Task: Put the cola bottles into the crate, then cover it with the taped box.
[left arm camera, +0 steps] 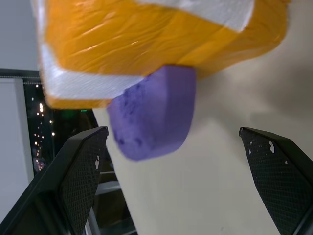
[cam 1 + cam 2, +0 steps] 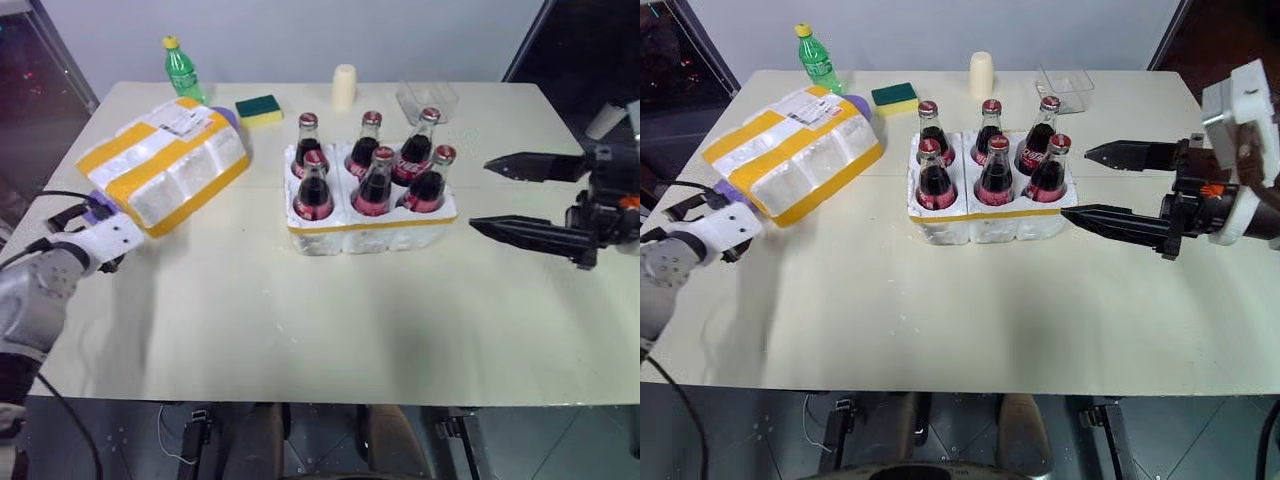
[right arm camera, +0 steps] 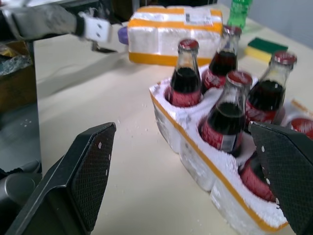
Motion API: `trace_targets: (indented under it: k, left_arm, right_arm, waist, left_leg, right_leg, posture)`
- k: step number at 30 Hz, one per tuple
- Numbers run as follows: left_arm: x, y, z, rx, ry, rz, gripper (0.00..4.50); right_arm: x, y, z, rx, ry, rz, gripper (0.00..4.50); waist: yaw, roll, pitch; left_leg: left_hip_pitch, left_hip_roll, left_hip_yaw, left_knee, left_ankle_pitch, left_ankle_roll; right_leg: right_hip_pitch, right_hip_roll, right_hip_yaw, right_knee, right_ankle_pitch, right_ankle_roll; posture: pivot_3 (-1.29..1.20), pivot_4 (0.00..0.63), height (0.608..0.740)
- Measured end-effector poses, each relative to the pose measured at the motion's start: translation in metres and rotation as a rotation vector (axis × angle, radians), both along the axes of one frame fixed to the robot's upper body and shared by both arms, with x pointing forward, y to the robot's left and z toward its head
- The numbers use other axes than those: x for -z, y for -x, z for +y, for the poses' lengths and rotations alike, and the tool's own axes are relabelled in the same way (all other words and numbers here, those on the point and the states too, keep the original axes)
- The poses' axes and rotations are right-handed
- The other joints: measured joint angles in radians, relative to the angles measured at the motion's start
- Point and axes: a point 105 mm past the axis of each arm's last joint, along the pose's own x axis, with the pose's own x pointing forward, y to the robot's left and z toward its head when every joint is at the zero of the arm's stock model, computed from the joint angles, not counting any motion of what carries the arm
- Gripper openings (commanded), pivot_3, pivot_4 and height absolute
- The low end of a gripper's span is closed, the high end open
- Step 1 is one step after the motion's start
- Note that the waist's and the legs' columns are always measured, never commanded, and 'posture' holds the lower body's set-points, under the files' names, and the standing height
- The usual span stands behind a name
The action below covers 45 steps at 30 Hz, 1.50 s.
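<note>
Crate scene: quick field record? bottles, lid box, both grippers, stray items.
cola bottles: six, all upright in the crate wells, e.g.
taped box: tilted, propped on a purple block, at the table's left, apart from the crate
left gripper: open, empty, aimed at the box's near end
right gripper: open, empty, right of the crate
others: green bottle, sponge, cream cup, clear tub
step left: cover the crate

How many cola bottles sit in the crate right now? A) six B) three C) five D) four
A: the crate holds six cola bottles, one in each well, in two rows of three, and none stands loose on the table.
</note>
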Motion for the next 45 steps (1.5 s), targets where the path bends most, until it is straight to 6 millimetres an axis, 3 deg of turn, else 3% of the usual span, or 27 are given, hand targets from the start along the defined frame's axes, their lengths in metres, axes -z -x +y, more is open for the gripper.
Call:
trace_targets:
  k: [13,20,22,26,28,31,35,38,42,45]
  left_arm:
    - [0.006,-0.038,0.017,-0.063,-0.073,-0.072,4.50]
    - [0.000,-0.045,0.018,-0.046,-0.069,-0.090,1.20]
    - [-0.008,-0.047,0.018,-0.041,-0.076,-0.114,0.54]
    - [-0.013,-0.046,0.018,-0.031,-0.101,-0.115,0.46]
    - [-0.026,-0.047,0.016,-0.005,-0.121,-0.131,0.46]
    - [-0.064,-0.050,-0.001,0.074,-0.130,-0.203,0.46]
    - [-0.129,-0.054,-0.047,0.222,-0.095,-0.348,0.46]
    - [-0.167,-0.051,-0.079,0.315,-0.068,-0.430,0.46]
    - [-0.194,-0.042,-0.136,0.500,-0.031,-0.467,0.46]
    - [-0.197,-0.032,-0.171,0.630,-0.039,-0.446,0.46]
  right_arm:
    - [-0.006,0.009,0.000,0.020,-0.011,-0.027,4.45]
    - [0.002,0.011,-0.001,0.050,0.000,-0.012,4.50]
    - [0.003,0.013,-0.001,0.049,0.000,-0.013,4.50]
    - [0.009,0.013,-0.003,0.058,0.001,0.014,4.50]
    - [0.011,0.013,-0.004,0.064,0.001,0.030,4.50]
    - [0.011,0.014,-0.006,0.074,0.006,0.032,4.50]
    - [0.011,0.012,-0.008,0.092,0.010,0.019,4.50]
    - [0.012,0.010,-0.009,0.109,0.012,0.017,4.50]
    - [0.017,0.007,-0.010,0.120,0.016,0.027,4.50]
    - [0.019,0.005,-0.010,0.127,0.012,0.032,4.50]
  waist:
    - [0.003,-0.002,-0.001]
    - [0.002,-0.002,-0.001]
    - [0.005,-0.002,-0.002]
    - [0.004,-0.003,-0.002]
    - [0.004,-0.004,-0.001]
    - [0.006,-0.004,-0.001]
    - [0.007,-0.004,-0.001]
    - [0.003,-0.004,-0.001]
    - [0.000,-0.004,-0.001]
    - [-0.002,-0.004,-0.001]
  left_leg:
    - [0.000,0.000,0.000,0.001,0.000,0.000]
    - [0.000,0.000,0.000,0.001,0.000,0.000]
    - [0.001,0.000,0.000,0.001,0.000,0.000]
    - [0.000,0.000,0.000,0.002,0.000,0.000]
    - [0.000,0.000,0.000,0.002,0.000,0.000]
    - [-0.001,0.000,0.000,0.002,0.000,0.000]
    - [-0.001,0.000,0.000,0.002,0.000,0.000]
    - [-0.001,0.000,0.000,0.002,0.000,0.000]
    - [-0.001,0.000,0.000,0.002,0.000,0.000]
    - [0.000,0.000,0.000,0.002,0.000,0.000]
  right_leg:
    - [0.000,0.000,0.000,0.001,0.001,0.001]
    - [0.000,0.000,0.000,0.002,0.001,0.001]
    - [0.001,0.000,0.000,0.002,0.001,0.001]
    - [0.001,0.000,0.000,0.001,0.001,0.001]
    - [0.001,0.000,0.000,0.001,0.001,0.001]
    - [0.001,-0.001,0.000,0.001,0.001,0.001]
    - [0.001,-0.001,-0.001,0.001,0.001,0.001]
    - [0.001,0.000,-0.001,0.001,0.001,0.001]
    - [0.001,0.000,0.000,0.001,0.001,0.001]
    - [0.001,0.000,0.000,0.001,0.001,0.001]
  posture:
    - [0.00,0.150,0.739]
    - [0.00,0.150,0.739]
    - [0.00,0.150,0.739]
    - [0.00,0.150,0.739]
    - [0.00,0.150,0.739]
    - [0.00,0.150,0.739]
    - [0.00,0.150,0.739]
    - [0.00,0.150,0.739]
    - [0.00,0.150,0.739]
    - [0.00,0.150,0.739]
